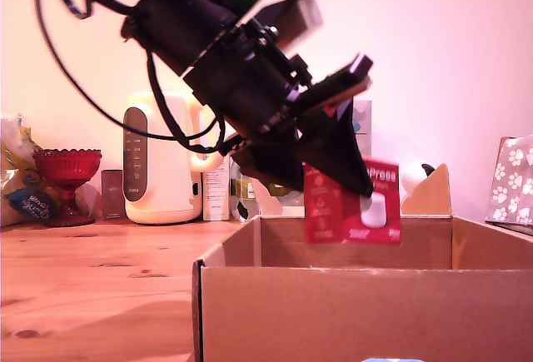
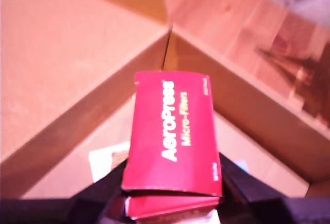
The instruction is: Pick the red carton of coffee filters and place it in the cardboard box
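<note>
The cardboard box (image 1: 366,312) stands at the bench's (image 1: 92,287) near edge; above its open top, the claw (image 1: 354,183) is clamped on the red AeroPress filter carton (image 1: 333,212), held clear of the box's walls.

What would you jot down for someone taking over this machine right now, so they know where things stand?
Hand: shut on the red carton of coffee filters, gripping it from above.
Carton: held in the air over the open cardboard box, its lower part about level with the rim; the wrist view shows the box floor below it.
Done: carton picked up and carried over the box.
Left: lower it in, open the hand, pull the arm clear.
Kettle and red goblet stand behind on the table, out of the way.
</note>
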Robot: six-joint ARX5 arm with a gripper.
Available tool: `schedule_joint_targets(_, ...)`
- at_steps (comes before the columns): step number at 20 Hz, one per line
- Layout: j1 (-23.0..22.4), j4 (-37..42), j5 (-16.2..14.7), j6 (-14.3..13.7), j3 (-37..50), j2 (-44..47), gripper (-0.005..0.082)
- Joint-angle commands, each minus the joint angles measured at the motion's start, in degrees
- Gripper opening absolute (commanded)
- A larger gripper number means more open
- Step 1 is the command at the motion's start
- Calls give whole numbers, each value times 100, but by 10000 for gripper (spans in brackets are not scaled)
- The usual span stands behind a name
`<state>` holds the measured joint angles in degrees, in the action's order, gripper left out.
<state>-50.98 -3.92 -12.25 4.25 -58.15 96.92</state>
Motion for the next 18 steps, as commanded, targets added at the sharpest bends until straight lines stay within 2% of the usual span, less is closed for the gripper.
schedule_joint_targets(1, -20, -101, -42, -87, -114, 57, 305)
schedule_joint_targets(2, -20, -223, -87, -151, -188, 57, 434)
schedule_joint_targets(3, -17, -363, -153, -247, -258, 57, 605)
schedule_joint_targets(4, -17, -544, -173, -254, -348, 55, 719)
schedule_joint_targets(5, -17, -603, -280, -374, -387, 28, 736)
schedule_joint_targets(7, -15, -579, -313, -380, -389, -140, 681)
schedule_joint_targets(9, -13, -601, -299, -428, -389, -391, 541)
schedule_joint_targets(10, 0, -632, -286, -428, -389, -509, 409)
schedule_joint_targets(11, 31, -669, -286, -444, -389, -638, 175)
schedule_joint_targets(12, 63, -688, -293, -623, -389, -737, -50)
schedule_joint_targets(13, 107, -667, -289, -682, -389, -824, 9)
schedule_joint_targets(14, 170, -664, -291, -682, -387, -896, -28)
schedule_joint_targets(18, 627, -337, -280, -741, -155, -1176, -24)
